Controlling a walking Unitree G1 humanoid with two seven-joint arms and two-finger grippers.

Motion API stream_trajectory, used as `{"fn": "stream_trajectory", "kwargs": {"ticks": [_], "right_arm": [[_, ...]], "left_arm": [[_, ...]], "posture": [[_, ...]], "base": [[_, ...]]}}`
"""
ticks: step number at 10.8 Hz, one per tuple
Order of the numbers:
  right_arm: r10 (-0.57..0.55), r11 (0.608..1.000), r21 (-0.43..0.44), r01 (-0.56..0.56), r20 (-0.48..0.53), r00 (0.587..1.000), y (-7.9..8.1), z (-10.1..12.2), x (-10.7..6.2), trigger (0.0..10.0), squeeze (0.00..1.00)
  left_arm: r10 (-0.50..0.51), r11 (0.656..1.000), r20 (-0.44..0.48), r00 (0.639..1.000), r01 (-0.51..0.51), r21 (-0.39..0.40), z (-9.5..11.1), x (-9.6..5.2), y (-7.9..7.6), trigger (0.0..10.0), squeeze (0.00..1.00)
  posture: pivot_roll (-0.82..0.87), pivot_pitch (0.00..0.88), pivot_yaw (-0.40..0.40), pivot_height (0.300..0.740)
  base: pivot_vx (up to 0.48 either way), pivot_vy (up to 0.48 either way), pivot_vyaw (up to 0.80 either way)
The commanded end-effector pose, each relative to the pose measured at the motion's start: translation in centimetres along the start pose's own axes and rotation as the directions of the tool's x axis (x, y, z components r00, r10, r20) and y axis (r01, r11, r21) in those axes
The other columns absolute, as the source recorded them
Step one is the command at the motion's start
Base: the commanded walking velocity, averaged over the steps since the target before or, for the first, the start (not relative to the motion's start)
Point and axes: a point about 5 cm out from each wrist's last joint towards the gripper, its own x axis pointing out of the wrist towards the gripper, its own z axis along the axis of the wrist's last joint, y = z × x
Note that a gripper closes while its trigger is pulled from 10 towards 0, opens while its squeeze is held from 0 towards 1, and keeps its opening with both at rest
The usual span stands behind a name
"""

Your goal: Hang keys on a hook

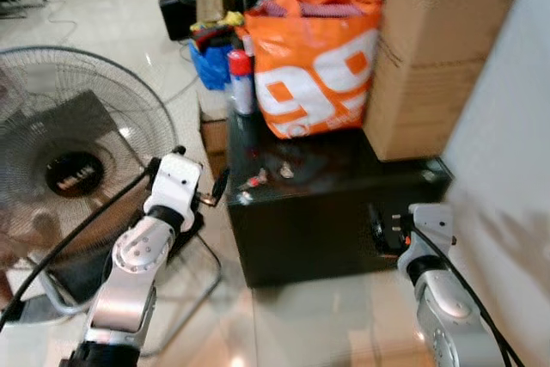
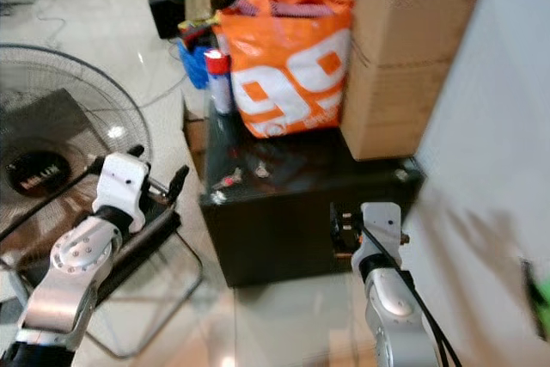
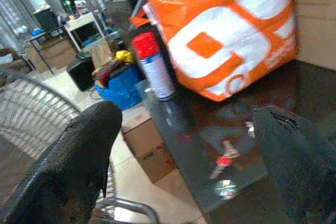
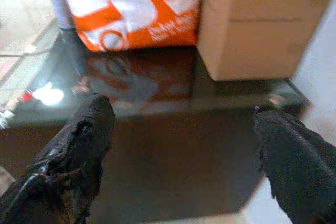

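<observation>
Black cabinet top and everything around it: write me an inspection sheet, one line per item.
Surface: glossy black cabinet, top reflective, front part with small items at its left.
Job's things: small red-tagged metal keys lying near the cabinet's front left edge; hook: nothing seen.
Clutter: orange-and-white plastic bag, red-capped spray can, stacked brown cardboard boxes along the back of the top.
Grippers: left hand open, facing the keys from the cabinet's left; right hand open, low at the cabinet's front right.
Cables: black cable along the left arm.
Surroundings: grey standing fan on the left, white wall on the right, blue bag behind.
</observation>
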Motion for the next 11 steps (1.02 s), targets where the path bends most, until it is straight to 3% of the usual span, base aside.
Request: {"fn": "stream_trajectory", "kwargs": {"ticks": [1, 11], "right_arm": [[0.027, 1.0, -0.002, -0.027, 0.013, 1.0, 0.76, 0.53, 0.06, 10.0, 1.0], [0.049, 0.998, -0.047, -0.048, 0.007, 0.999, 0.33, 0.95, 0.7, 10.0, 1.0]], "left_arm": [[0.005, 1.0, 0.001, 1.0, -0.005, 0.006, 0.07, -0.07, 0.49, 10.0, 0.0], [0.009, 1.0, -0.001, 1.0, -0.009, -0.002, -0.04, -0.49, 0.1, 10.0, 0.0]], "posture": [[-0.11, 0.0, 0.059, 0.74], [-0.11, 0.0, 0.031, 0.74]], "base": [[0.405, 0.0, 0.0], [0.405, 0.0, 0.0]]}}
